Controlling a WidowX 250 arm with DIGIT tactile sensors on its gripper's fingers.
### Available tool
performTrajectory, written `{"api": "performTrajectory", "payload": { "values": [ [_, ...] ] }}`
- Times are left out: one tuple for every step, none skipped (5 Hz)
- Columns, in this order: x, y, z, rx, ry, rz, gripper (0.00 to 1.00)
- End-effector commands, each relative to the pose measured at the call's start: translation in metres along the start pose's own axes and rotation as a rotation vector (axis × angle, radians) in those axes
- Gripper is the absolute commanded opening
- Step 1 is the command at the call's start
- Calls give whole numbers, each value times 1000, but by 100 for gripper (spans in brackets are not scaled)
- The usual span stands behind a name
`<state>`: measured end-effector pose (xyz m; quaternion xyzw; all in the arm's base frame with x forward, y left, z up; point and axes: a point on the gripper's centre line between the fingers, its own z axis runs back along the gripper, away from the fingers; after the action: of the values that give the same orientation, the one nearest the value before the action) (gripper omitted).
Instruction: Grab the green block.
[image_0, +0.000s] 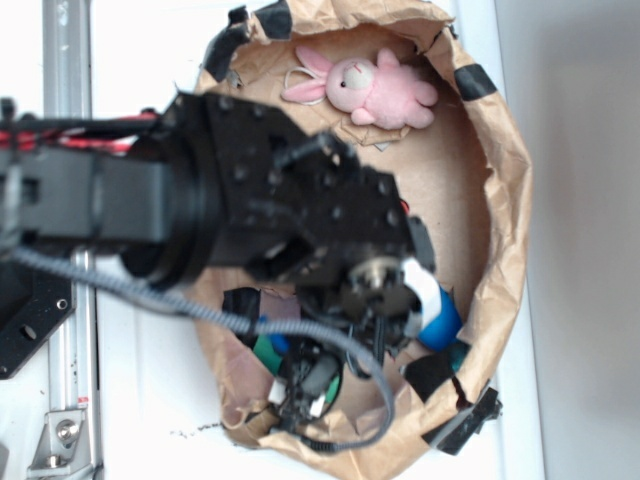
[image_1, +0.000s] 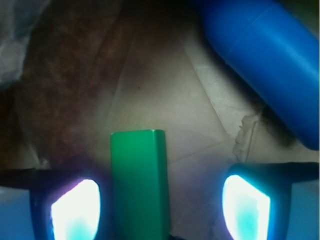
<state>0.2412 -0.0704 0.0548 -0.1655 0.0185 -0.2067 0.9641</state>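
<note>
The pincer (image_1: 160, 205) is spread wide. The green block (image_1: 139, 180) lies between its fingers, nearer the left one, not pinched. A blue cylinder (image_1: 265, 60) lies ahead to the right

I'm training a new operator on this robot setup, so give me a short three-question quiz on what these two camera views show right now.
1. True or false: in the wrist view, the flat green rectangular block lies between the fingers of the hand.
2. Multiple choice: which object lies at the upper right in the wrist view? A) a red ball B) the blue bullet-shaped cylinder C) a yellow cup
3. Fill in: in the exterior view, the soft toy at the top of the crumpled brown paper enclosure is a pink plush ____.

Key: 1 true, with the hand open and a gap showing on the right. 2 B. 3 bunny.
</note>
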Motion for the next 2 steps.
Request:
{"api": "performTrajectory", "payload": {
  "values": [
    [-1, -1, -4, 0, 10, -34, 100],
    [1, 1, -1, -12, 2, -28, 100]
  ]
}}
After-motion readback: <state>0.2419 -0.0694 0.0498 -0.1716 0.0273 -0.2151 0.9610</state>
